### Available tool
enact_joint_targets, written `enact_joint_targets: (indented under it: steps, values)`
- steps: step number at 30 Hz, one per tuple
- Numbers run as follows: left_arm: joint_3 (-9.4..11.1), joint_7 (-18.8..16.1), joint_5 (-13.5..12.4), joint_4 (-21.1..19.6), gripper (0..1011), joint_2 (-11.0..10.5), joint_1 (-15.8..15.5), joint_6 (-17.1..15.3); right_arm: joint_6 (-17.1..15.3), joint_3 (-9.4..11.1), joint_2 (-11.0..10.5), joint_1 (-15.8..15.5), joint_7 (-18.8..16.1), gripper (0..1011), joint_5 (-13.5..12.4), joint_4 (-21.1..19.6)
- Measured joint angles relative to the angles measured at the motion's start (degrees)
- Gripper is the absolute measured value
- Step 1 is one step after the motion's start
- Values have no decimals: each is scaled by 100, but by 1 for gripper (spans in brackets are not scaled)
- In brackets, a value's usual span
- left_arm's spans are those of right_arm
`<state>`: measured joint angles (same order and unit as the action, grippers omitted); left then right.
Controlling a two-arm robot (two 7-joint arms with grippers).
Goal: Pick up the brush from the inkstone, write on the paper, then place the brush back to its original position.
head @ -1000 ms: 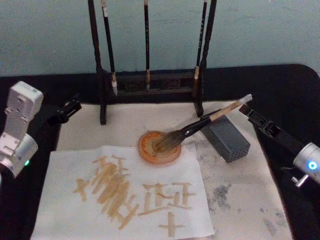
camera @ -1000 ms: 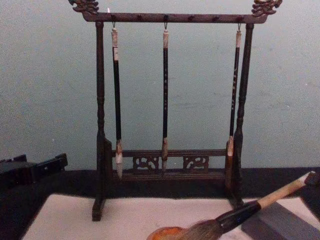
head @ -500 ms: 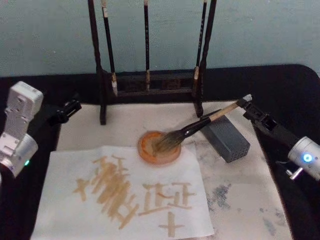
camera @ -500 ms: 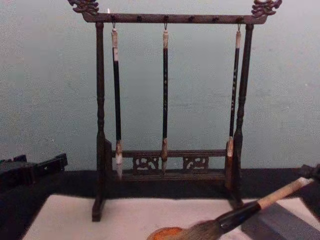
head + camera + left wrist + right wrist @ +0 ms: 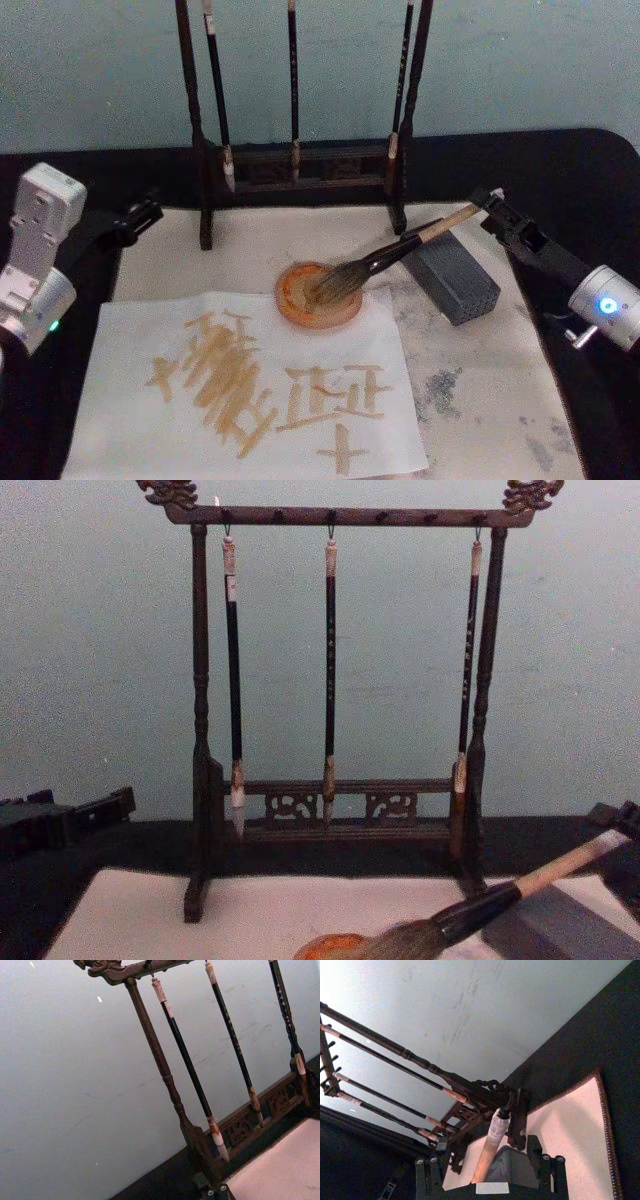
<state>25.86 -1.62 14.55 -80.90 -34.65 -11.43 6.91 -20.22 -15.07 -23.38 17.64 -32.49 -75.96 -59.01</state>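
Observation:
The brush (image 5: 400, 250) lies slanted, its bushy head in the orange inkstone (image 5: 300, 312) and its shaft propped on a grey block (image 5: 455, 280). My right gripper (image 5: 490, 203) is at the handle's end and stands open. In the right wrist view the whitish end cap of the brush (image 5: 492, 1140) sits between the spread fingers (image 5: 547, 1172) with a gap on each side. The paper (image 5: 380, 335) lies in front of the inkstone and bears tan brush strokes. My left gripper (image 5: 140, 215) rests open at the mat's left edge.
A dark wooden rack (image 5: 300, 165) with three thin hanging brushes (image 5: 330, 660) stands at the back of the beige felt mat (image 5: 500, 400). The mat to the right of the paper is stained grey. Black table surrounds the mat.
My right arm has shifted slightly at the brush's end. The brush stays in the inkstone and on the block. The left arm has not moved.

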Motion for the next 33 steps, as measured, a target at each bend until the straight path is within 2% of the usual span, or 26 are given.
enact_joint_targets:
  steps: [21, 33]
  values:
    - [0, 0, 0, 0, 1002, 0, 0, 0, -113, -282, 133, 382, -164, 1001, -362, 723]
    - [0, 0, 0, 0, 1002, 0, 0, 0, -107, -513, 128, 502, -171, 1001, -416, 805]
